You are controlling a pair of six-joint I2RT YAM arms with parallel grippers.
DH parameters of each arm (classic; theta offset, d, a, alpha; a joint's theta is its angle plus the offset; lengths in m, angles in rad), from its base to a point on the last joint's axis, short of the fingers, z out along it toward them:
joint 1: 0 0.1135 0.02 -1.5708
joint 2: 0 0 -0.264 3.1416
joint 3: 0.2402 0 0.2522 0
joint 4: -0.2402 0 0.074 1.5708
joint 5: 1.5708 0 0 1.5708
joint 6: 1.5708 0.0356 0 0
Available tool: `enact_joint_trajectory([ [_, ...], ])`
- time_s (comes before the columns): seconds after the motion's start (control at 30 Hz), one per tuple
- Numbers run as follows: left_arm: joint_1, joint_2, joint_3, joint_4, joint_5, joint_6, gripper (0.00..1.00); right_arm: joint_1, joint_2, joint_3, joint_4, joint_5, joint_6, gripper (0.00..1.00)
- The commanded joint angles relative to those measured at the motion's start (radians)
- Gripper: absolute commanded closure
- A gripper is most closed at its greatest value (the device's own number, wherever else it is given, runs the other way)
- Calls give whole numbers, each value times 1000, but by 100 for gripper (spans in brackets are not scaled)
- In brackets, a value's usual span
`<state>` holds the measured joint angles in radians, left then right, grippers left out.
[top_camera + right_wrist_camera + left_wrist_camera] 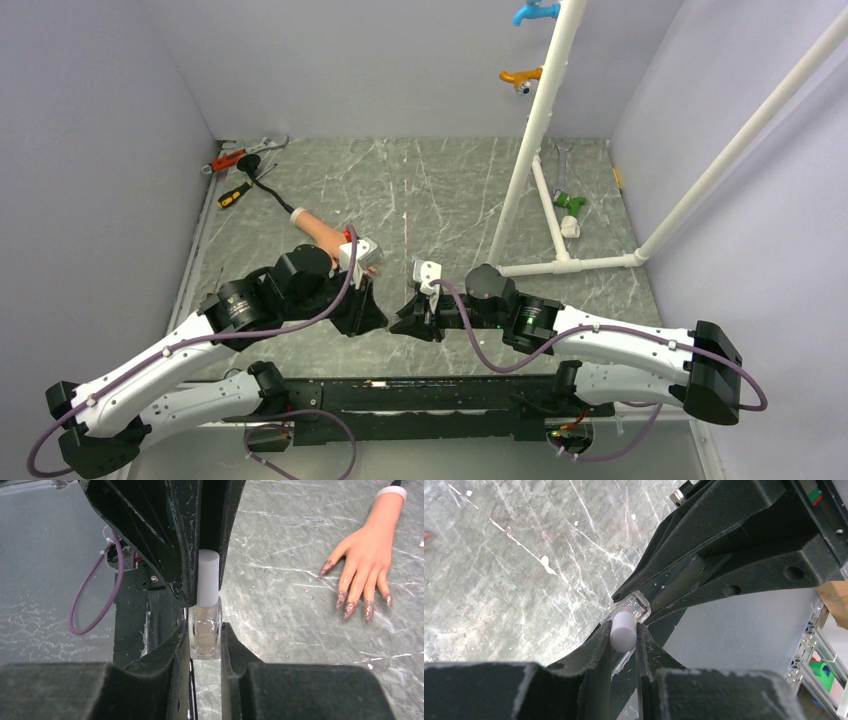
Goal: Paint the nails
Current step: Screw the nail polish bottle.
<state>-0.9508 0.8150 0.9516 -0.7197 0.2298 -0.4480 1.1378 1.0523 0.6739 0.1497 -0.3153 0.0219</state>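
the two arms meet over the near middle of the table (430, 190), leaving open marbled grey-green stone toward the far edge. a white pipe frame (530, 130) closes in the right side and hand tools (240, 160) lie in the far left corner. the right gripper (205, 630) is clamped on a small clear glass bottle (205, 637), flat-sided. the left gripper (623, 627) is pinched on its smooth white round cap (623, 634). a flesh-coloured model hand (367, 550) lies flat left of the middle, fingers spread toward the near edge. its pointed, glittery reddish-pink nails (348, 609) rest on the stone, well apart from the bottle.
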Motion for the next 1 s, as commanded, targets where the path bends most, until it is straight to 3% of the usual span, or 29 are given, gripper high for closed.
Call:
enact_joint_trajectory([
  [0.0, -15, -9, 22, 63, 115, 62, 92, -1, -26, 30, 64, -21, -8, 100],
  [0.3, -20, -25, 20, 90, 243, 218, 89, -1, -45, 17, 92, -121, -8, 100],
  [0.63, -20, -33, 17, 100, 304, 293, 87, 0, -33, 22, 87, -187, -13, 100],
  [0.73, -21, -38, 18, 103, 317, 294, 72, -1, -29, 26, 82, -190, -13, 100],
  [0.9, -20, -52, 29, 91, 329, 320, 36, -1, -26, 32, 72, -194, -13, 100],
  [0.97, -21, -58, 31, 85, 315, 329, 27, -1, -27, 32, 70, -190, -13, 100],
])
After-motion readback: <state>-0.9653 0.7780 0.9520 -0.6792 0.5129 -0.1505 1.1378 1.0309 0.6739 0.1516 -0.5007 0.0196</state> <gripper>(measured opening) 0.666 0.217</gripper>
